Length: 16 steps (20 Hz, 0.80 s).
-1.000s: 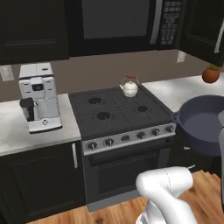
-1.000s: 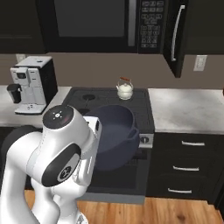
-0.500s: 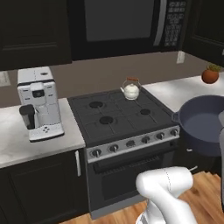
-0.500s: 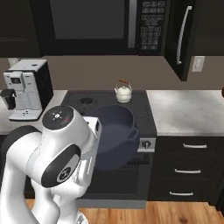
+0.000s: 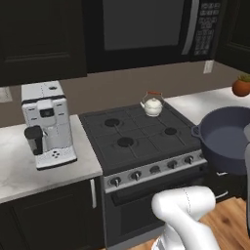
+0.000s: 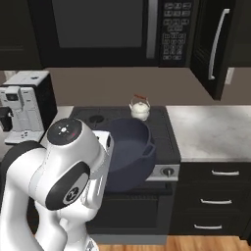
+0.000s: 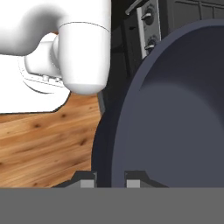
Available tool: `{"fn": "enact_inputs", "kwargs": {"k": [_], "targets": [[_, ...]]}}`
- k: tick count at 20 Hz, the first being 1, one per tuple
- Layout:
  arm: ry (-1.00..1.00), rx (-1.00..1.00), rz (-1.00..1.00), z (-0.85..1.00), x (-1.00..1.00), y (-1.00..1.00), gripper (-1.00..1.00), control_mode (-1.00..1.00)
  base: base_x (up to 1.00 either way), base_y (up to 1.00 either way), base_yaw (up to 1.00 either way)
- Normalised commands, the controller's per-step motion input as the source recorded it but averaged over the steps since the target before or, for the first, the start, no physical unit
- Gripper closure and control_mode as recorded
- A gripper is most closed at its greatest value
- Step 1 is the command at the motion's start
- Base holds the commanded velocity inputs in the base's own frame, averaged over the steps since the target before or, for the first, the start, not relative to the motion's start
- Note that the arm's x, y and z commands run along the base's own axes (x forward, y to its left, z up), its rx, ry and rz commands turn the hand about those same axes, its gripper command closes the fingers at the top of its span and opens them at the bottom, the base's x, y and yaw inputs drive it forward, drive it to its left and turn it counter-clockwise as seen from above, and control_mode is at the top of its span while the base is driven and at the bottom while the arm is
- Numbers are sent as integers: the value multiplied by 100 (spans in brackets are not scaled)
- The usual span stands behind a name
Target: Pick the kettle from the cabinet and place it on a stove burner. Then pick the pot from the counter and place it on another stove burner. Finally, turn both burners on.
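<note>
My gripper point(image 7: 110, 180) is shut on the rim of the dark navy-blue pot point(image 7: 175, 122), one fingertip on each side of the wall. The pot point(image 5: 229, 139) hangs in the air off the stove's front right corner, level with the knobs point(image 5: 151, 170). Seen from the right base, the pot point(image 6: 130, 147) covers the front burners. The cream-white kettle point(image 5: 153, 104) stands on the back right burner, and it appears again point(image 6: 139, 108) just behind the pot. Three burners point(image 5: 125, 142) lie bare. The black cabinet point(image 6: 215, 44) stands with its door swung out above the counter point(image 6: 211, 130).
A white coffee machine point(image 5: 46, 124) stands on the counter left of the stove. A black microwave point(image 5: 146, 29) hangs above the stove. An orange-red round thing point(image 5: 241, 87) sits at the far right of the counter. Drawers point(image 6: 211, 201) and wooden floor lie below.
The whole picture has shifted a little as the base moved nearer the stove. The pot has stayed in my grip at the same place in both base views.
</note>
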Motion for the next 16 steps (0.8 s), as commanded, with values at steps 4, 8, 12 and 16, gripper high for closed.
{"fn": "enact_inputs", "kwargs": {"k": [4, 8, 12, 16], "targets": [[0, 0, 0, 0, 0, 0, 100, 100, 33, 5, 0], [0, 0, 0, 0, 0, 0, 100, 100, 29, 1, -2], [0, 0, 0, 0, 0, 0, 100, 100, 30, 0, -3], [0, 0, 0, 0, 0, 0, 100, 100, 35, 0, -4]]}}
